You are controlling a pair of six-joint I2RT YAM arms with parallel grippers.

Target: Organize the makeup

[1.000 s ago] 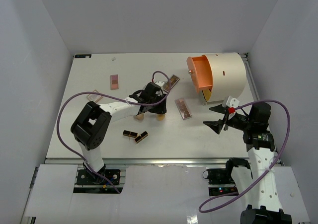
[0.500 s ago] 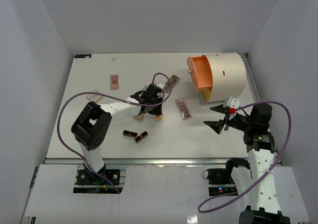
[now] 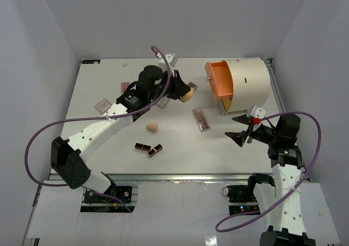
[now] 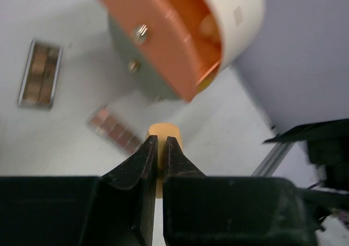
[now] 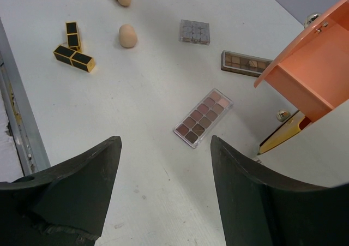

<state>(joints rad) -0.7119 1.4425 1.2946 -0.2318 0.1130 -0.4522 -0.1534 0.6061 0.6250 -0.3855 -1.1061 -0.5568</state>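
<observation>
My left gripper (image 3: 184, 92) is shut on a peach sponge (image 3: 188, 95), held in the air just left of the open orange drawer (image 3: 219, 81). In the left wrist view the sponge (image 4: 164, 132) sticks out past my shut gripper (image 4: 161, 143), below the drawer (image 4: 163, 44). Another sponge (image 3: 152, 127) lies mid-table. Two black-and-gold lipsticks (image 3: 148, 148) lie near the front. A brown palette (image 3: 201, 119) lies between the arms. My right gripper (image 3: 244, 130) is open and empty, and in its wrist view (image 5: 163, 139) that palette (image 5: 203, 117) lies ahead of its fingertips.
The cream cylinder (image 3: 251, 82) stands at the back right. A second palette (image 3: 192, 85) lies beside my left gripper. A grey square compact (image 3: 102, 105) and a pink palette (image 3: 125, 86) lie at the left. The right wrist view shows two sponges (image 5: 127, 35) and the lipsticks (image 5: 73, 58).
My left arm has risen from the middle of the table with one sponge and swung back and right toward the orange drawer. The right arm has hardly moved.
</observation>
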